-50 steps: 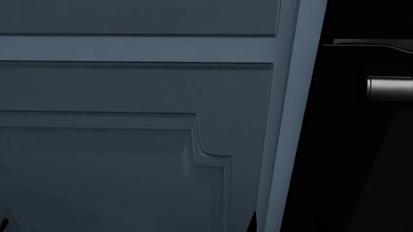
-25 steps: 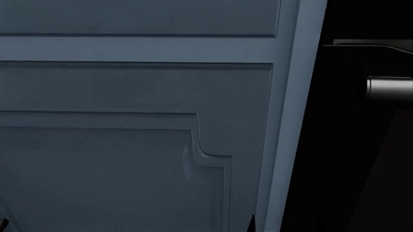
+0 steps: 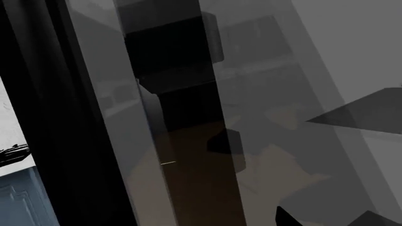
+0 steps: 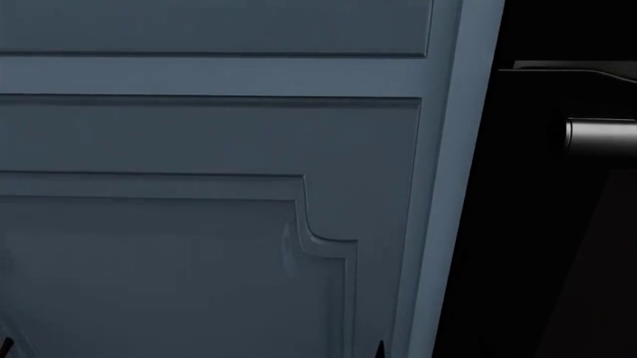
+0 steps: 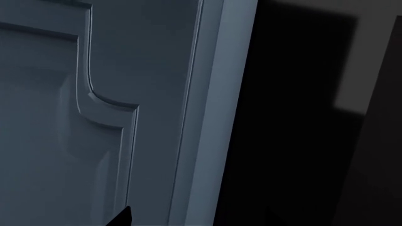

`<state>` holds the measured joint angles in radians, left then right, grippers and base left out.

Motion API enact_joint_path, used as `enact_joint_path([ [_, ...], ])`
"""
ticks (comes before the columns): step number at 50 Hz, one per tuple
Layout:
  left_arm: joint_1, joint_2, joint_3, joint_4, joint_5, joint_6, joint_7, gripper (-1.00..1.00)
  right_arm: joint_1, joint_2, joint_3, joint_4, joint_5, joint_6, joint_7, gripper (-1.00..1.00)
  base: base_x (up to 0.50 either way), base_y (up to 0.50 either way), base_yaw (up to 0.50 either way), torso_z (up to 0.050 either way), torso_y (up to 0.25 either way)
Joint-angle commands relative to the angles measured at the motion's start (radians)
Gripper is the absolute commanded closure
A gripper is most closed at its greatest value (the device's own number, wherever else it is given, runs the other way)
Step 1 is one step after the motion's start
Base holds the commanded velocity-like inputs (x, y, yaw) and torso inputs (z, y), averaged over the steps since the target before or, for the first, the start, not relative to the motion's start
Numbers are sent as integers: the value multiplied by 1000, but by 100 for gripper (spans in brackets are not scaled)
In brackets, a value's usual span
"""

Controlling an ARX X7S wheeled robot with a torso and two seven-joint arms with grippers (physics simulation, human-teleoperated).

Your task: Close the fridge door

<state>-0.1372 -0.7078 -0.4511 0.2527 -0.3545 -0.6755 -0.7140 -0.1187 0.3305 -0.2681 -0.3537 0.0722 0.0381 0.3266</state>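
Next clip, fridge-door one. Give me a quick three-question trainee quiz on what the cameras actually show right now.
1. True or false: the head view is mostly filled by a blue-grey panelled cabinet door.
2. In the head view, the silver bar handle sits on which side of that panel? A) its right B) its left C) below it
3. Fill in: the appliance front carrying the handle is coloured ____.

Key: 1 true; 2 A; 3 black.
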Motion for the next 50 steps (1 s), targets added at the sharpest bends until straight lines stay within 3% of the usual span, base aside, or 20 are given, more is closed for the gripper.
enact_joint_path([
  [1,-140,-75,12,-32,-17,-95,-23,-100,-14,6,-8,-18,-10,-6,7,-100,0,0,0,0,0],
  [12,-289,-134,45,-172,1,-108,-36,-100,-37,13,-9,-39,-16,-14,19,-100,0,3,0,0,0],
  [30,-706,-217,343,-299,71,-222,-28,-100,-68,21,-19,-97,-37,4,41,-100,0,0,0,0,0],
  [40,-849,-202,411,-349,86,-265,-29,-100,-82,26,-16,-102,-41,-5,52,-100,0,0,0,0,0],
  [50,-1055,-162,561,-455,151,-271,-14,-100,-136,38,3,-153,-54,-18,84,-100,0,0,-2,0,0],
])
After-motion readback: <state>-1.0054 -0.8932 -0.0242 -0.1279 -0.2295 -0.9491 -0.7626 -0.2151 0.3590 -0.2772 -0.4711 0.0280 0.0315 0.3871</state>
